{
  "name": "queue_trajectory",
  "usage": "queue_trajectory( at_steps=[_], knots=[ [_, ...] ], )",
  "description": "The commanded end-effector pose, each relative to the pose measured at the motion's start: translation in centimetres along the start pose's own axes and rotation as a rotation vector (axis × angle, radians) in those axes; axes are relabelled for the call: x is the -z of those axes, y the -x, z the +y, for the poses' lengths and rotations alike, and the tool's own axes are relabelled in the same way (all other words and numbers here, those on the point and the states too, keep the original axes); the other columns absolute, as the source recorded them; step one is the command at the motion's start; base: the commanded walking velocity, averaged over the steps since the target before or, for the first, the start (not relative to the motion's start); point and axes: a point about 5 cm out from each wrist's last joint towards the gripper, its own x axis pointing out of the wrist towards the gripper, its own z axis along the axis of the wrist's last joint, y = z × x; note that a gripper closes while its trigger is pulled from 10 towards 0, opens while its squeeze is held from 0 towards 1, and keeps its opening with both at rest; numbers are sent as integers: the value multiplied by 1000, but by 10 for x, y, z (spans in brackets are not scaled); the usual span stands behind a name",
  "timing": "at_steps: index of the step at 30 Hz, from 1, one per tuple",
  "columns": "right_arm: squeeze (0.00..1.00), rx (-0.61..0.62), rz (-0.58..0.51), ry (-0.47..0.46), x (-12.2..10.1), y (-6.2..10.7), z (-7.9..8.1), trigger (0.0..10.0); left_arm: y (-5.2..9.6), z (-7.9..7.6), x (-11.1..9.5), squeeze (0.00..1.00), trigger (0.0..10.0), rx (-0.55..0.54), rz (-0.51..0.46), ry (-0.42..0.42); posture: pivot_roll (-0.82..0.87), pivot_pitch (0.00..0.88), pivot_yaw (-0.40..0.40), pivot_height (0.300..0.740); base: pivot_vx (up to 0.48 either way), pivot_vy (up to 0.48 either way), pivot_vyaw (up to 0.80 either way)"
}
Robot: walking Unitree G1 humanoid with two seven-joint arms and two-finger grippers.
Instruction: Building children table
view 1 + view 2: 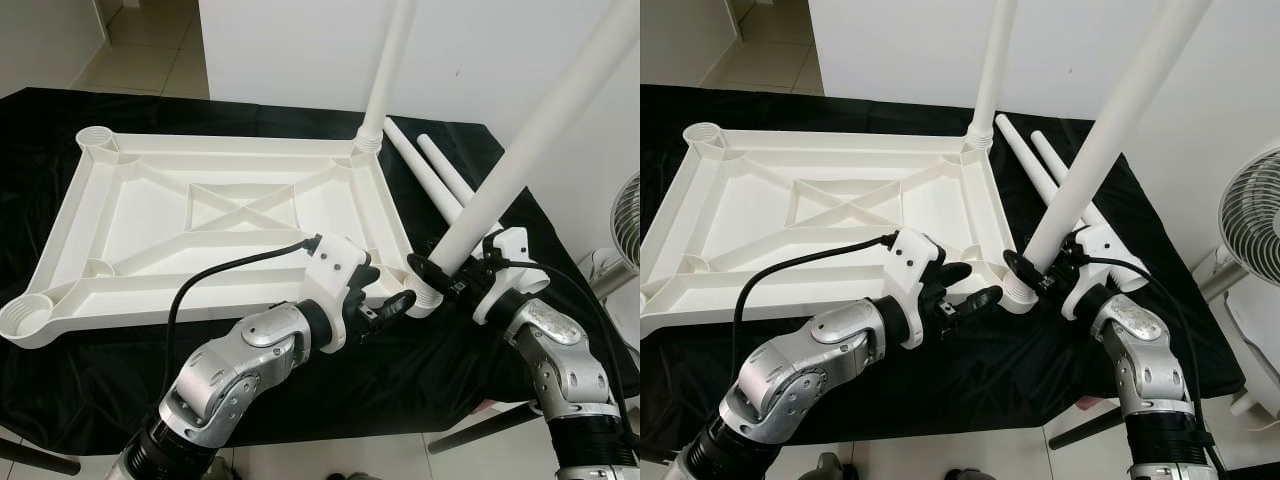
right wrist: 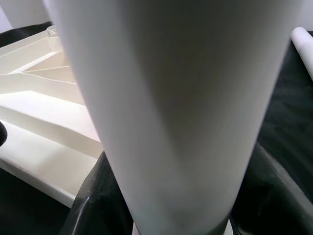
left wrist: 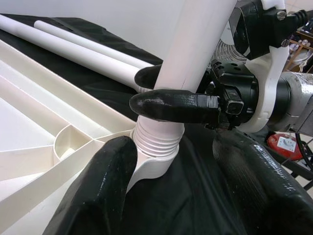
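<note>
The white table top (image 1: 150, 215) lies upside down on a black cloth. One white leg (image 1: 385, 80) stands screwed into its far right corner. A second leg (image 1: 540, 130) leans with its threaded end (image 3: 156, 142) at the near right corner socket. My right gripper (image 1: 440, 272) is shut on this leg just above the thread; one finger (image 3: 176, 105) wraps across it. My left gripper (image 1: 385, 290) is open beside the same corner, its fingers (image 3: 98, 196) on either side of the socket and just short of it, holding nothing.
Two loose white legs (image 1: 430, 175) lie on the cloth to the right of the table top. A white fan (image 1: 1250, 215) stands off the table's right side. The cloth-covered table's front edge runs just below my arms.
</note>
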Motion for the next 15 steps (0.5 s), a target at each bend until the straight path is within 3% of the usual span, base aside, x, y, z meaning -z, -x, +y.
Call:
queue_trajectory(
  at_steps=[1,3,5,11,15],
  knots=[
    [0,24,36,-45,11,4,3,10000,0,-6,0,0,10000,70,6,2,-2,129,-73,740,0,0,0],
    [0,54,38,-46,12,3,4,10000,0,-6,0,0,10000,70,6,3,-2,129,-73,740,0,0,0],
    [0,175,59,-39,15,2,4,10000,0,-6,0,0,10000,69,6,5,-5,136,-73,740,0,0,0],
    [0,251,72,-41,18,2,4,10000,0,-6,1,0,10000,69,7,7,-7,138,-73,740,0,0,0],
    [0,361,42,-90,15,-2,17,10000,0,-7,1,0,10000,73,10,9,-9,140,-73,740,0,0,0]
  ],
)
